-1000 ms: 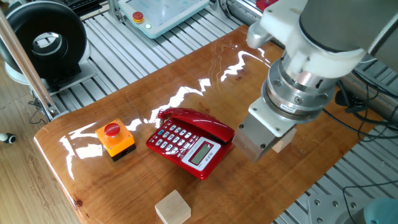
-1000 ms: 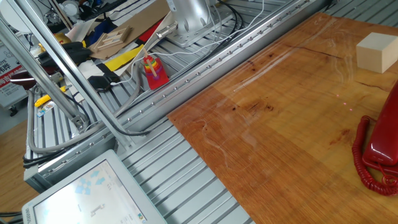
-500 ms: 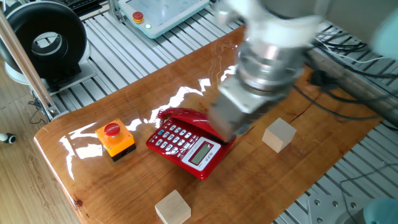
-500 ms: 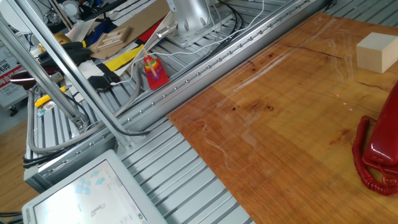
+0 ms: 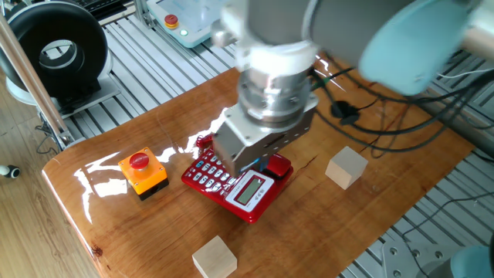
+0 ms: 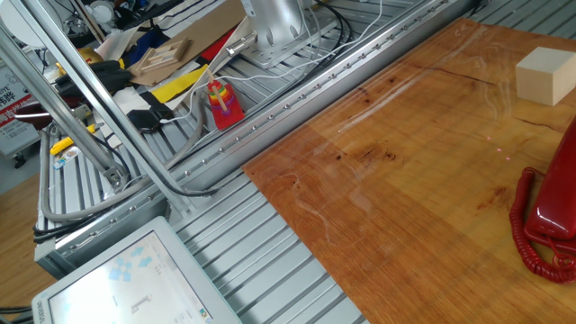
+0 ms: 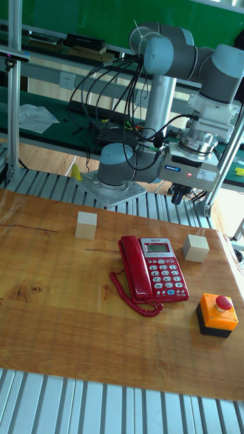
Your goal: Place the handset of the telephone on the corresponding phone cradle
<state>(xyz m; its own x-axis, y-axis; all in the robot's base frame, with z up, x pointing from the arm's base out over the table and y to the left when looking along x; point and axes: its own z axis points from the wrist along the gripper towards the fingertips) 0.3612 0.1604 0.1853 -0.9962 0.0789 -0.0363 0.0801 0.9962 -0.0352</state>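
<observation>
Pincer (image 7: 177,195) hangs high over the middle of the table (image 7: 54,319), well above the phone (image 7: 166,271), with nothing visible in it. Its dark fingers are too small in the tall view to tell whether they are spread or pressed together. In one fixed view the grey wrist block hides all but a bit of them.

Nearest in the tall view is the orange box (image 7: 215,317) with its red button, just beside the phone's front corner and not touching it. Next comes the coiled cord (image 7: 133,297), which loops on the wood by the phone's near end.

The handset (image 7: 131,266) lies lengthwise along the phone's side strip next to the keypad, parallel to the base, with both thick ends resting on it. The cradle itself is hidden under the handset, so I cannot see the hook switch.

Beyond the phone stand two pale wood blocks, one (image 7: 196,247) near its far corner and one (image 7: 86,225) well apart on the other side. Farthest back is the arm's base.

I judge that no placing is under way; the empty pincer is moving in over the phone. The handset looks seated and free of the pincer. What may be left is only to press if one end sits proud.
</observation>
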